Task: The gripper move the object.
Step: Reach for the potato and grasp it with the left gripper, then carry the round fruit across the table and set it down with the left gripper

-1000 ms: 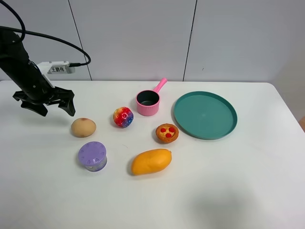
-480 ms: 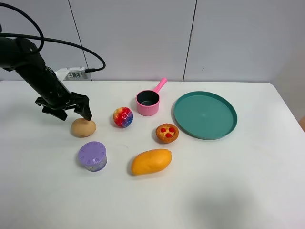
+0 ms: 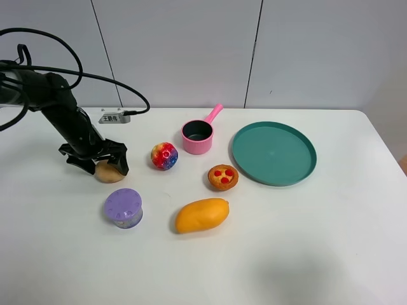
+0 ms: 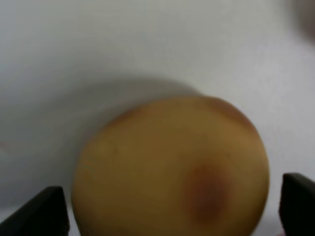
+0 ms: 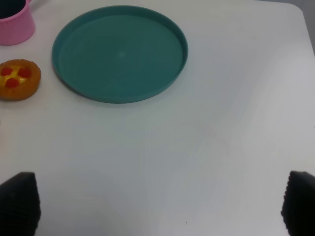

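The small tan-beige rounded potato-like lump (image 3: 109, 175) lies on the white worktop (image 3: 318, 248) toward its left side, with the black left end effector (image 3: 97, 166) lowered over it. The dark fingers (image 4: 45, 212) stand spread on either side and, in the left wrist view, a slim gap shows at each flank, so nothing is clamped. The lump looks light and smooth-skinned with no flat faces. It would likely roll or squirt out of an off-centre pinch, so the sensible hold is across its widest middle, low enough that the pads close past the bulge. Whether it is stiff or soft cannot be told. The nearest neighbours are the purple lidded tub (image 3: 123, 208), just toward the camera, and the multicoloured ball (image 3: 164, 155) to the side; both are apart from the lump but close enough to matter in a sideways sweep. Farther off sit the pink saucepan (image 3: 198, 136), the small tart with red dots (image 3: 222, 177), the orange mango (image 3: 201, 215) and the teal round plate (image 3: 273, 152). The right end effector (image 5: 158, 201) is spread wide and empty, near the plate and well clear of the lump.
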Available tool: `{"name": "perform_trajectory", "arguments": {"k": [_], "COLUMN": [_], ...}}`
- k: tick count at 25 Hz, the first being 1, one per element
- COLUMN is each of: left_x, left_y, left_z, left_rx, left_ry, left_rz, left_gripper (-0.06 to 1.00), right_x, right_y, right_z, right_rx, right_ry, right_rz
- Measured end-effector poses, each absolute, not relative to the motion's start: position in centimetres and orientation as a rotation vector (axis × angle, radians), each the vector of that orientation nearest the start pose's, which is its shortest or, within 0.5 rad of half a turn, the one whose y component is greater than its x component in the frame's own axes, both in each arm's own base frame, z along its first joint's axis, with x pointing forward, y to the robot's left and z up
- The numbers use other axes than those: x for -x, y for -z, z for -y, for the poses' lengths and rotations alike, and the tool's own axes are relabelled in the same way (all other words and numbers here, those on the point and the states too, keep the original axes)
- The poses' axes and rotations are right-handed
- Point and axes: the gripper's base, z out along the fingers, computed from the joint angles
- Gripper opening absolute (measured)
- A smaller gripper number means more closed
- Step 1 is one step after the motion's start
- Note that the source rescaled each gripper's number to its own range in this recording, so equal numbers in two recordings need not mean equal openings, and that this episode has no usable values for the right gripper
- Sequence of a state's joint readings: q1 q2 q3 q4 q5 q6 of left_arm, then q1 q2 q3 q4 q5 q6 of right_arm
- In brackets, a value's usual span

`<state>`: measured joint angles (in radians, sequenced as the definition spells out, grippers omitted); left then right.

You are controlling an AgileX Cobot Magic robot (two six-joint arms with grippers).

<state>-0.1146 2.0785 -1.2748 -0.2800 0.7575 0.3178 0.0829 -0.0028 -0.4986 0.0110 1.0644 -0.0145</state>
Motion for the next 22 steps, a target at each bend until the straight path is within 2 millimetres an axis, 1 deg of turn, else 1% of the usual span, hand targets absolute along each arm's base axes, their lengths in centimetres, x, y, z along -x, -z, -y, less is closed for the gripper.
{"name": "perform_trajectory", "arguments": {"k": [2, 3, 5, 7, 8, 10, 13, 15, 16, 20, 22], "left_x": [-38.2, -38.2, -38.2, -38.2, -38.2, -38.0, -37.7, -37.4, -37.3, -36.7, -36.5], "left_y": [-11.3, -11.3, -11.3, -11.3, -11.3, -11.3, -12.1, -13.5, -14.7, -20.5, -23.3], "left_z": [6.1, 6.1, 6.1, 6.1, 6.1, 6.1, 6.2, 6.3, 6.5, 8.0, 9.4], "left_rx": [-0.35, -0.349, -0.347, -0.347, -0.35, -0.359, -0.37, -0.392, -0.403, -0.469, -0.529], "left_ry": [0.287, 0.286, 0.286, 0.286, 0.286, 0.294, 0.308, 0.308, 0.304, 0.297, 0.306], "left_rz": [-2.981, -2.979, -2.976, -2.975, -2.977, -2.992, -3.009, -2.994, -2.965, -2.806, -2.732], "left_gripper": [0.85, 0.8, 0.62, 0.31, 0.18, 0.06, 0.02, 0.01, 0.01, 0.01, 0.01], "right_x": [0.5, 0.5, 0.5, 0.5, 0.5, 0.5, 0.5, 0.5, 0.5, 0.5, 0.5], "right_y": [-27.7, -27.7, -27.7, -27.7, -27.7, -27.7, -27.7, -27.7, -27.7, -27.7, -27.7], "right_z": [0.0, 0.0, 0.0, 0.0, 0.0, 0.0, 0.0, 0.0, 0.0, 0.0, 0.0], "right_rx": [0.1, 0.1, 0.1, 0.1, 0.1, 0.1, 0.1, 0.1, 0.1, 0.1, 0.1], "right_ry": [-0.056, -0.056, -0.056, -0.056, -0.056, -0.056, -0.056, -0.056, -0.056, -0.056, -0.056], "right_rz": [-2.044, -2.044, -2.044, -2.044, -2.044, -2.044, -2.044, -2.044, -2.044, -2.044, -2.044]}}
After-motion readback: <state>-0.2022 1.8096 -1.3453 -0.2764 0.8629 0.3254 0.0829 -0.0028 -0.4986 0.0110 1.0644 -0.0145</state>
